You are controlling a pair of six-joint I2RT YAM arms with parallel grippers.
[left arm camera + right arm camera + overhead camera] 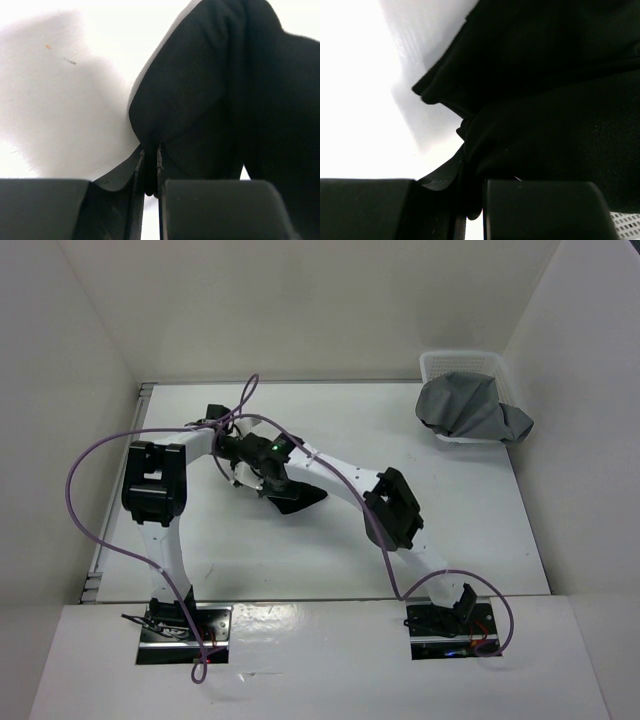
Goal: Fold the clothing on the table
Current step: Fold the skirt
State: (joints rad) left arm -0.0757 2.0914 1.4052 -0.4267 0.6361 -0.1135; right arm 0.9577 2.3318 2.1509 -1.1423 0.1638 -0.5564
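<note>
Clothing [297,498]: black, bunched in a small lump near the middle of the table [470,530]. My left pincer [151,167] is nipped narrow on a fabric edge. My right pincer [472,197] is clamped likewise on a fold, close beside it. Step, as I judge: both grips on, no fold laid yet. The next move calls for opening the pincers to let go of the cloth.
</note>
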